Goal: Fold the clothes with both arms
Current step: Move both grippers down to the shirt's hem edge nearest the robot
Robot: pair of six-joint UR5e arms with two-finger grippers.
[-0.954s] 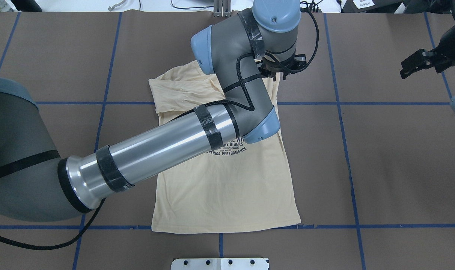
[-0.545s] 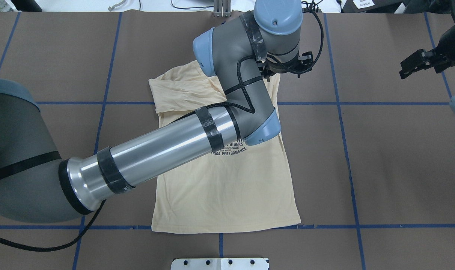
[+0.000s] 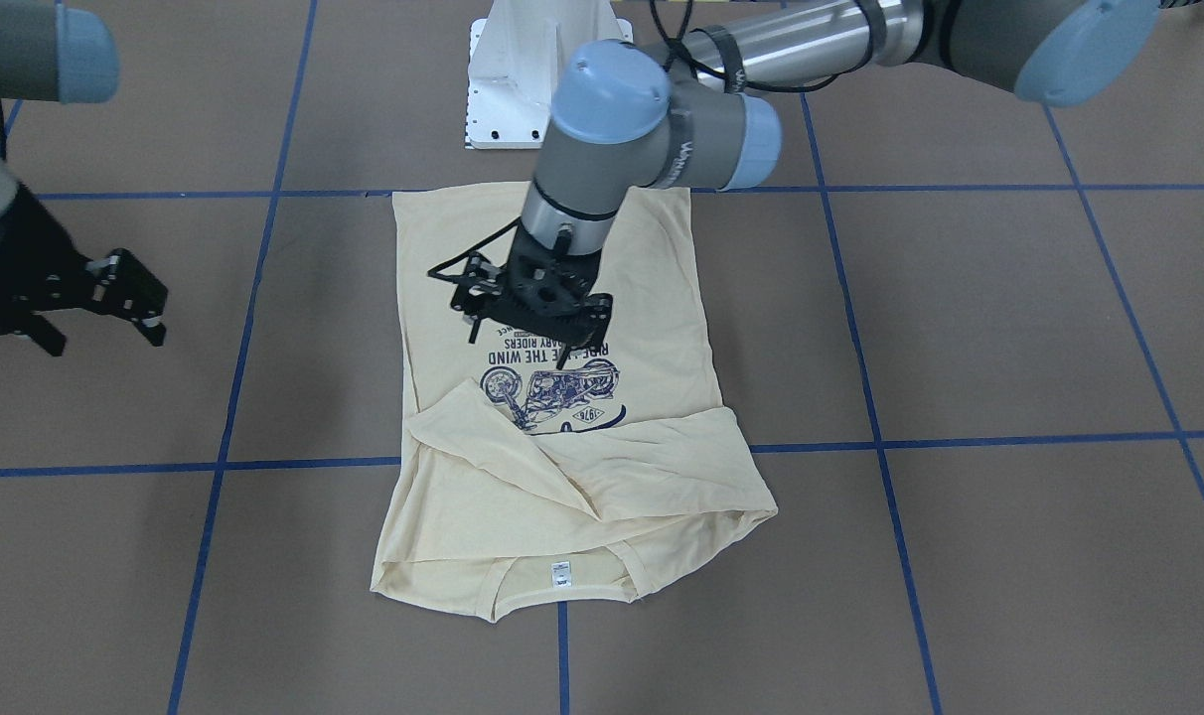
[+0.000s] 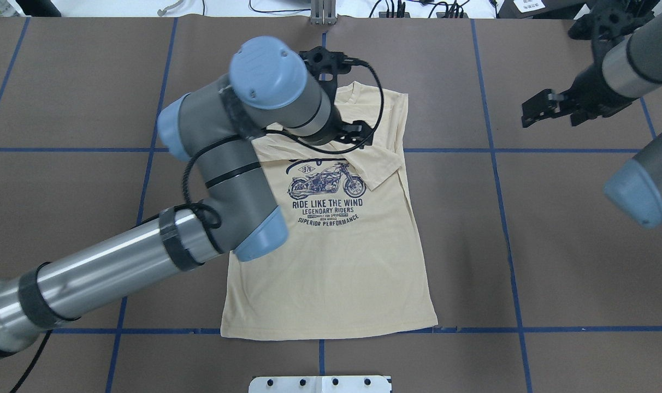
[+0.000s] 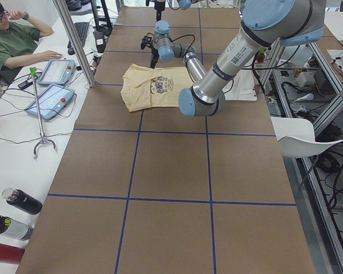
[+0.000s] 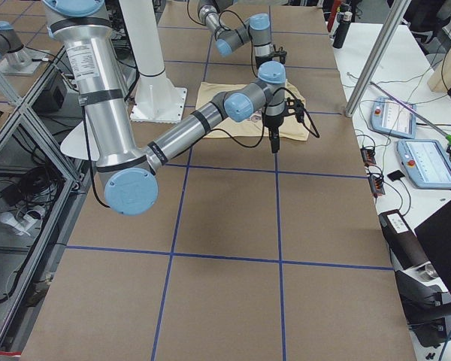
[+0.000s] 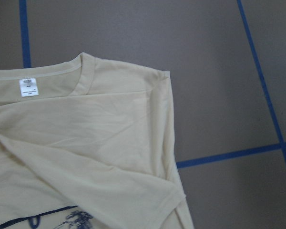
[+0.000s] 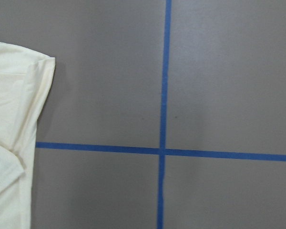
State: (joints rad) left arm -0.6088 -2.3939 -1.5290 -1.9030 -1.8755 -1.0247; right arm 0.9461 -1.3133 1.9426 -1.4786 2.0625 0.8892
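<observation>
nearest the robot, a white metal base plate (image 4: 320,383) sits at the edge of the brown bench (image 4: 555,245), which is marked into squares by blue tape lines (image 4: 527,329). just beyond the plate lies the pale cream-yellow long-sleeved knit shirt (image 4: 331,273), flat and printed side up, its hem along a tape line on the robot's side and its neck pointing away. the navy motorcycle print (image 4: 326,183) with its lines of lettering shows mid-chest. beyond it both sleeves are folded in across the upper chest; one sleeve (image 4: 377,164) overlaps the far corner of the print.

the grey-and-silver left arm (image 4: 222,164) reaches in over the shirt, and its black left pincer (image 3: 534,316) hangs above the lettering with no cloth in it; it is spread wide open. at the far end are the ribbed neckline (image 7: 81,71) and its small white label (image 3: 560,573).

off to the robot's right, well apart from the shirt, the right arm (image 4: 631,65) holds the right pincer (image 3: 103,333) above bare bench, its fingers spread and empty.
</observation>
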